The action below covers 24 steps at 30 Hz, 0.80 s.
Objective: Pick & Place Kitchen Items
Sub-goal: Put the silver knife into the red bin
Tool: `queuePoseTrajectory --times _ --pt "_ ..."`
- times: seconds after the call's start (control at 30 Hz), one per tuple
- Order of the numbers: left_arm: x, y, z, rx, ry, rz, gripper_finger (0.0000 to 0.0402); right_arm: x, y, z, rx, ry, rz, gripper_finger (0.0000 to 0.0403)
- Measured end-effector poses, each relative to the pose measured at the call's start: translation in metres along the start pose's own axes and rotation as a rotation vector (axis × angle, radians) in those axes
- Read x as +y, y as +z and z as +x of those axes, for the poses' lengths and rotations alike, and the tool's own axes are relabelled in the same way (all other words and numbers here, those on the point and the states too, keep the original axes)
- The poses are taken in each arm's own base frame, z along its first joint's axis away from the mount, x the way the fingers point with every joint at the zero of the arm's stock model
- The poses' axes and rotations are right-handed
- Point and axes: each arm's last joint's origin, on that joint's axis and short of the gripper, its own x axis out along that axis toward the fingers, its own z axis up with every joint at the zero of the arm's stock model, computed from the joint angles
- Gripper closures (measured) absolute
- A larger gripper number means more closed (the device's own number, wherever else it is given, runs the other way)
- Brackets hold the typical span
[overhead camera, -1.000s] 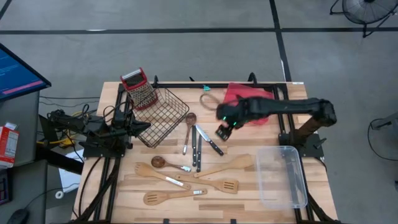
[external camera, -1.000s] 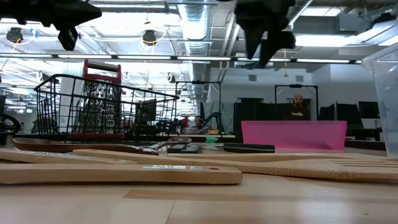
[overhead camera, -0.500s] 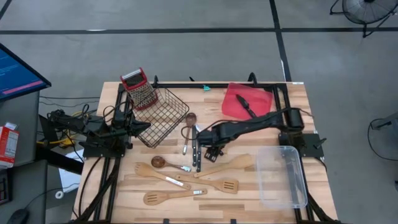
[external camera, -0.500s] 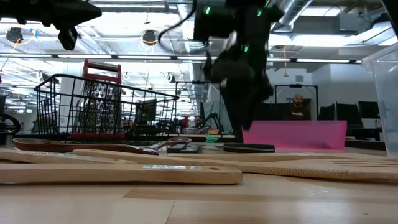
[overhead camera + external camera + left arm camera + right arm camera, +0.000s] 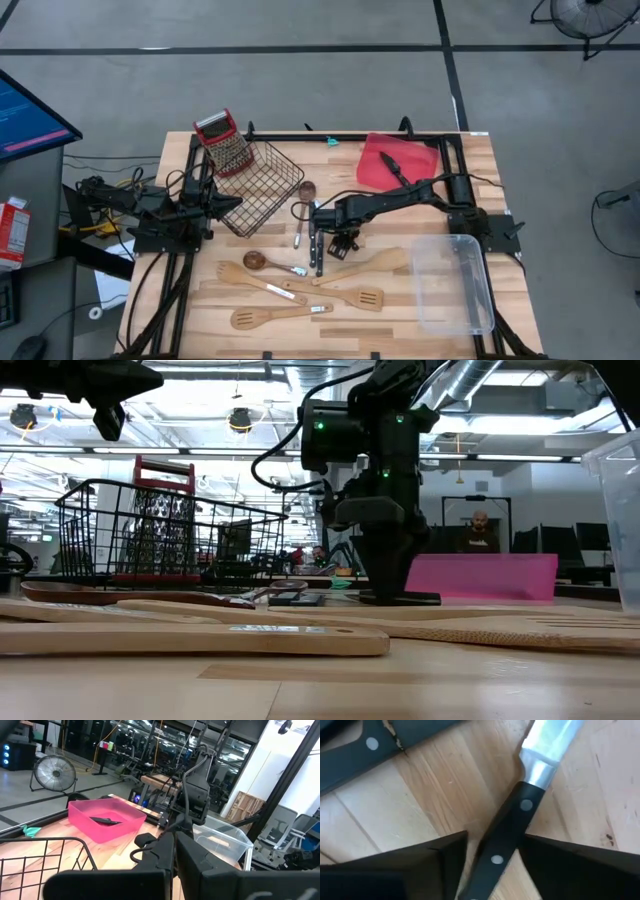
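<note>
Overhead: right tool down on a black-handled knife mid-worktop; left tool, shut, waits beside the wire basket. Low view: fingers meet the wood. Wrist view: fingers straddle the handle, not yet gripping. An off-centre pinch could spin the knife free.

floor: grey concrete, dark seams | fan at 1 o'clock | ceiling: strip lights, ducts
</note>
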Motion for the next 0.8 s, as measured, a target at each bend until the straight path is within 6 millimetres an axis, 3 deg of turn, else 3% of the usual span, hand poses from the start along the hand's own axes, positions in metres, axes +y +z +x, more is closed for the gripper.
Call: queuePoseTrajectory --times 0.17,0.63,0.8 --pt "0.000 0.000 0.000 0.001 0.001 0.002 0.0399 -0.003 0.001 0.000 0.005 0.004 0.008 0.0312" --pt "0.001 -0.003 0.000 0.027 0.001 0.028 0.0399 -0.005 -0.002 -0.004 0.021 -0.013 0.012 0.0309" --pt "0.009 -0.027 0.001 0.068 0.017 0.007 0.0399 -0.007 -0.004 -0.011 0.020 -0.015 0.021 0.0309"
